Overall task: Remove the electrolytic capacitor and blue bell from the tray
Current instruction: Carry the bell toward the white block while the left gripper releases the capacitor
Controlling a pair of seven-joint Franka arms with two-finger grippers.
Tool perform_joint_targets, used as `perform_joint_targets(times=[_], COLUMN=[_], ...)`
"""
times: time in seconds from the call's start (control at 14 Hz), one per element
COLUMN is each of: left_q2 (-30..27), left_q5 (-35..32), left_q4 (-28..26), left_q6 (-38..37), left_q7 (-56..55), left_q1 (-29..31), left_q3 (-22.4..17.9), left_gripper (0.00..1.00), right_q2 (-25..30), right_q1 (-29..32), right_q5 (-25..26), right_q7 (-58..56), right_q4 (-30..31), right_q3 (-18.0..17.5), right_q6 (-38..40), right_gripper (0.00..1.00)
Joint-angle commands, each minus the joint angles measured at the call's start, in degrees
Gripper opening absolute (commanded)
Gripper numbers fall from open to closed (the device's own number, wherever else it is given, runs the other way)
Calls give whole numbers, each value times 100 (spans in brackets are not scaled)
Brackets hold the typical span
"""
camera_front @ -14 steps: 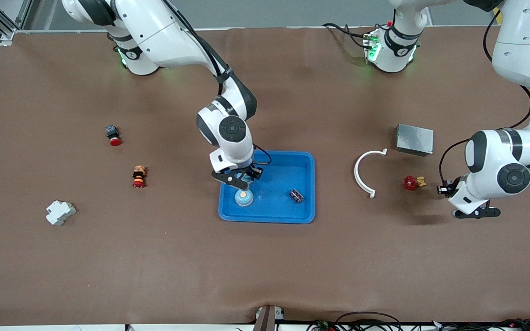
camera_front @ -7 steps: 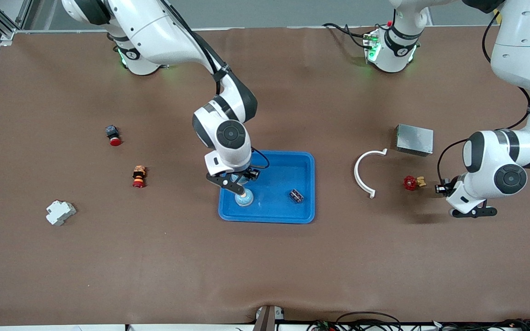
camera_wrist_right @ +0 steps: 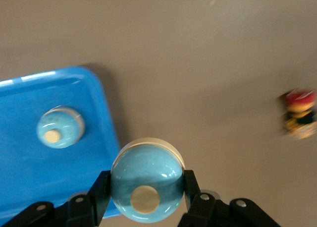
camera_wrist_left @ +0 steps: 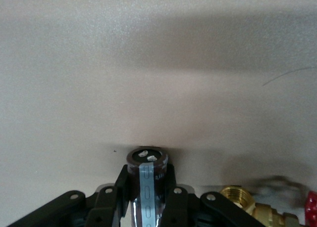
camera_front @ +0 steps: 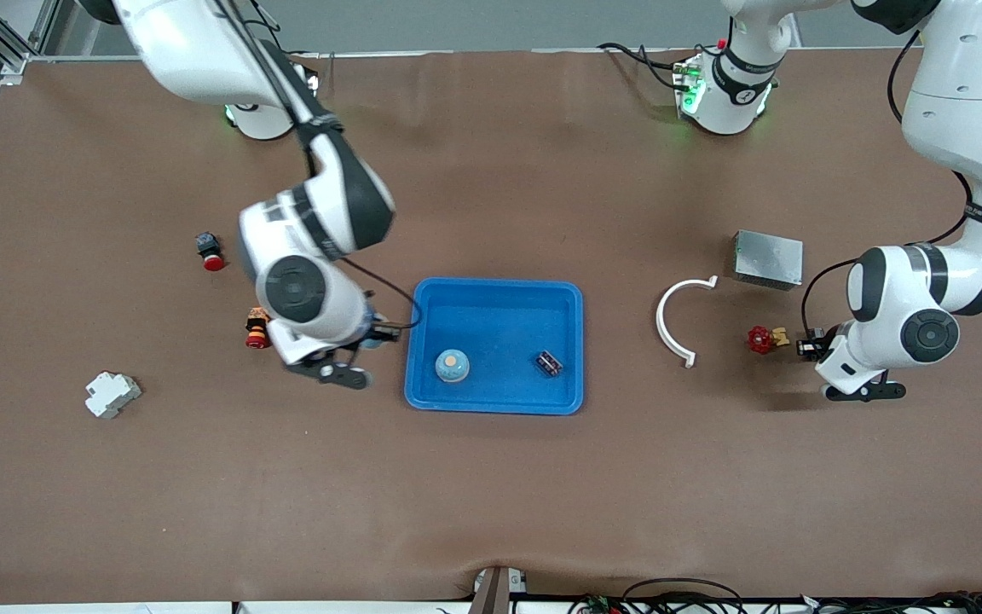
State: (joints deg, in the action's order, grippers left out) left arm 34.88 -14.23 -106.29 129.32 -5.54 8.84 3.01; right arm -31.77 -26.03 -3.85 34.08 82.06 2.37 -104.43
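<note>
Right gripper (camera_front: 346, 368), over the bench (camera_front: 491, 495) beside the blue tray (camera_front: 495, 405) at the tray's edge toward the right arm's end, pinches a pale-blue bell (camera_wrist_right: 144, 187). A second bell (camera_front: 452, 366) and a dark capacitor (camera_front: 549, 363) lie in the tray along its edge nearest the front camera. Left gripper (camera_front: 864, 390), over the bench near the left arm's end, beside a red-handled brass valve (camera_front: 764, 338), pinches a dark capacitor with a silver stripe (camera_wrist_left: 147, 180).
</note>
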Motion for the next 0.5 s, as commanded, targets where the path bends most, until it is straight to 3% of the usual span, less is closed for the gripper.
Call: perform_joint_targets(times=[0.0, 0.07, 0.14, 0.29, 0.43], left_q2=[256, 265, 256, 99, -270], left_q5=[-19, -19, -19, -10, 138], left_q4=[91, 108, 109, 74, 117], left_q6=[287, 287, 287, 200, -412], left_q7=[106, 106, 115, 124, 124], left_q1=[30, 22, 21, 39, 57], left_q3=[42, 42, 42, 77, 165], left_gripper=[13, 36, 73, 100, 100], right_q2=[513, 601, 645, 724, 856], right_q1=[492, 703, 931, 1309, 1687], right_q5=[427, 524, 525, 534, 534], right_q7=[-1049, -1426, -1769, -2376, -3140], right_q4=[555, 661, 740, 933, 1258], right_q3=[-79, -88, -88, -88, -88], right_q6=[-16, -42, -60, -226, -603], right_gripper=[0, 0, 0, 0, 0])
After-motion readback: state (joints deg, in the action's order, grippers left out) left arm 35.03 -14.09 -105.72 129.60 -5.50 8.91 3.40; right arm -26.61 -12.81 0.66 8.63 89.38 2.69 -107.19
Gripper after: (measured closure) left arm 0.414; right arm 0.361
